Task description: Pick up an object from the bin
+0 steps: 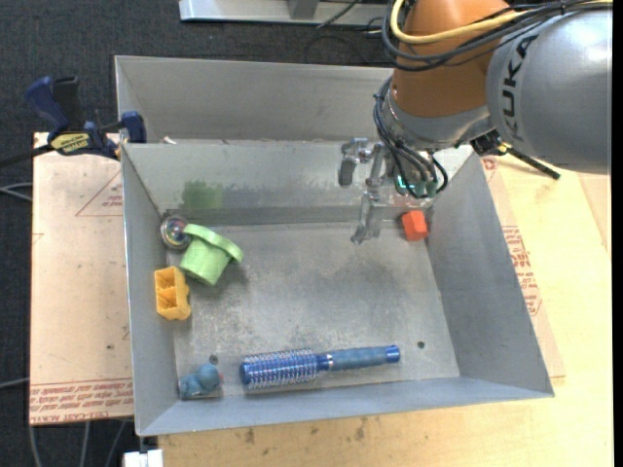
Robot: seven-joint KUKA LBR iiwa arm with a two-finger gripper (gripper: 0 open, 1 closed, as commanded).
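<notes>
The pincer (364,200) is showing as slim, bare grey metal. Above it and to its right, a rounded orange cover (443,52) is capping the wrist, glossy on top. Yellow and black cables (394,22) are looping round the cover's upper rim, and thin black ones are hanging in loops just right of the pincer. Farther right, the arm (569,81) is gleaming silver-grey, bearing black KUKA lettering (513,71) on its side.
</notes>
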